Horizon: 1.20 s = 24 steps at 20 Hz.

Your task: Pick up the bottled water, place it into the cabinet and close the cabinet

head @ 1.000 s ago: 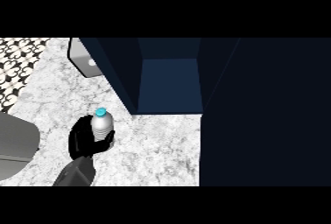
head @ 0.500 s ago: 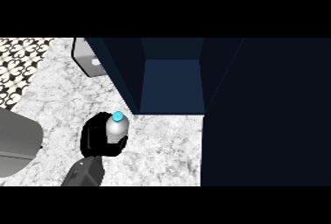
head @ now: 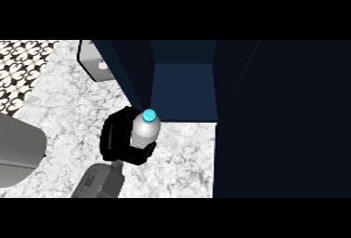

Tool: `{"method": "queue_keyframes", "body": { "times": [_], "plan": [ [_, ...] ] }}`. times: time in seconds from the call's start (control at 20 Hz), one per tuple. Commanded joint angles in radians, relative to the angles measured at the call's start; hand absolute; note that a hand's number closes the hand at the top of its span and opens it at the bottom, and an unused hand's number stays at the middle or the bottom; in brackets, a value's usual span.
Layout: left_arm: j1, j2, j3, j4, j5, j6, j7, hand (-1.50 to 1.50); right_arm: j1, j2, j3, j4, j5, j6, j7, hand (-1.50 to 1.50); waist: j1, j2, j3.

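The hand [head: 116, 139] is curled round the upright bottle [head: 145, 130]. Both sit just before the cabinet [head: 182, 93] opening, slightly left.

I am in a kitchen. I look down at a counter [head: 75, 116] with a white and grey stone top, like marble. At the far left corner there are black and white tiles [head: 24, 65] with a curly pattern. A dark blue cabinet [head: 182, 88] is open at the back of the counter. A big grey thing [head: 17, 148] shows at the left edge; I cannot tell what it is.
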Motion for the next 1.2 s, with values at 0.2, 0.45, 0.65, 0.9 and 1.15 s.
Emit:
{"method": "queue_keyframes", "body": {
  "times": [0.2, 0.45, 0.65, 0.9, 1.15],
  "plan": [
    [-0.043, -0.001, -0.308, -0.322, 0.004, 0.371, 0.216, 1.5, -0.001, -0.008, -0.002, -0.118, -0.087, -0.014, 0.085, -1.5, -0.015, 0.004, 0.0],
    [-0.144, -0.001, -0.438, -0.426, -0.002, 0.612, 0.351, 1.5, -0.073, -0.053, -0.087, -0.028, -0.135, 0.005, 0.057, -1.5, -0.019, 0.006, 0.0],
    [-0.217, -0.001, -0.422, -0.432, -0.043, 0.712, 0.427, 1.5, -0.105, -0.028, -0.05, -0.074, -0.13, -0.023, 0.142, -1.5, -0.013, 0.008, -0.001],
    [-0.413, -0.001, -0.388, -0.299, 0.002, 0.804, 0.434, 1.5, -0.077, 0.021, -0.032, -0.054, -0.075, 0.017, 0.082, -1.5, -0.031, 0.008, -0.001],
    [-0.541, -0.001, -0.376, -0.14, 0.02, 0.867, 0.417, 1.5, -0.118, -0.012, -0.065, -0.094, -0.136, -0.005, 0.151, -1.5, -0.034, 0.013, -0.001]
  ]
}}
